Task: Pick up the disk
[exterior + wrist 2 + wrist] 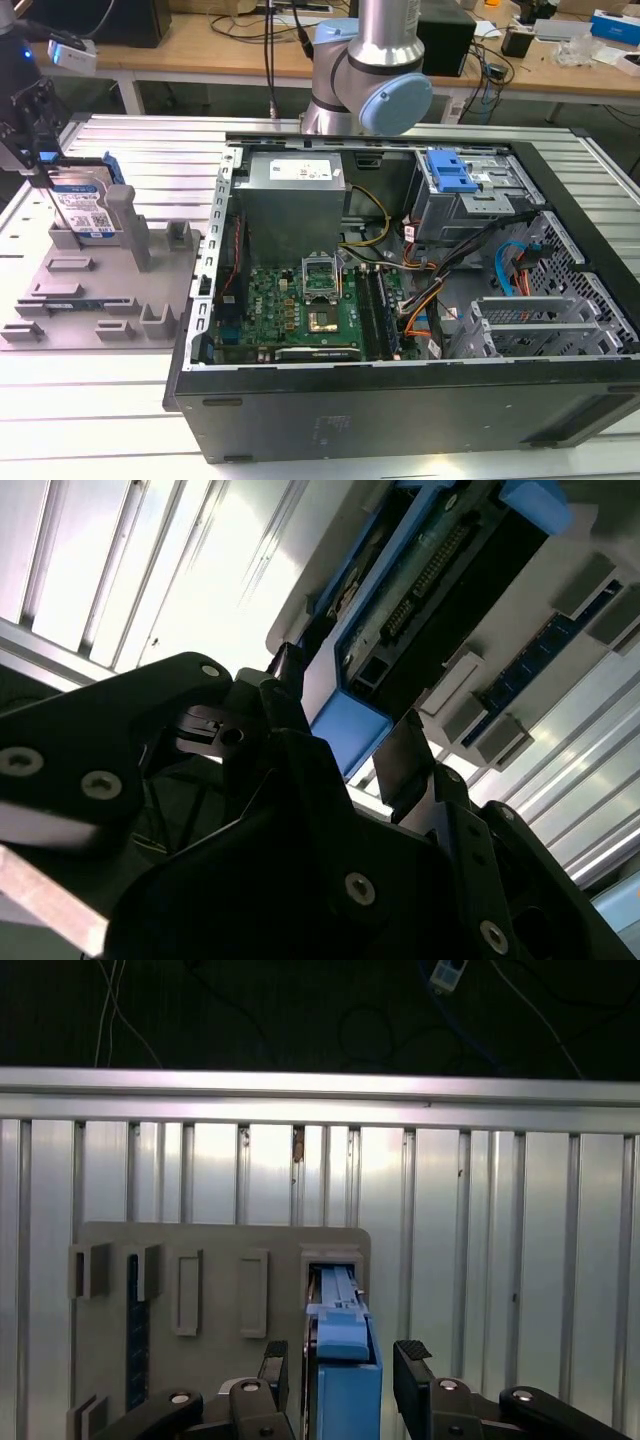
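The disk (82, 208) stands on edge in a slot at the back of the grey fixture tray (60, 325), at the exterior view's left; its blue-and-white label faces the camera. My gripper (42, 178) hangs over the disk's upper end. In the first wrist view the two black fingers (276, 1362) sit on either side of the disk's blue side rail (345, 1360), with a narrow gap on each side. The second wrist view shows the same blue rail (350, 728) between the fingers of the gripper (348, 715). The gripper is open around the disk.
A grey plastic post (135, 225) rises from the tray right beside the disk. The open computer case (400, 390) with its blue-fronted drive cage (450, 175) fills the exterior view's right. Ribbed metal tabletop (500, 1260) surrounds the tray. The arm's base (370, 70) stands behind the case.
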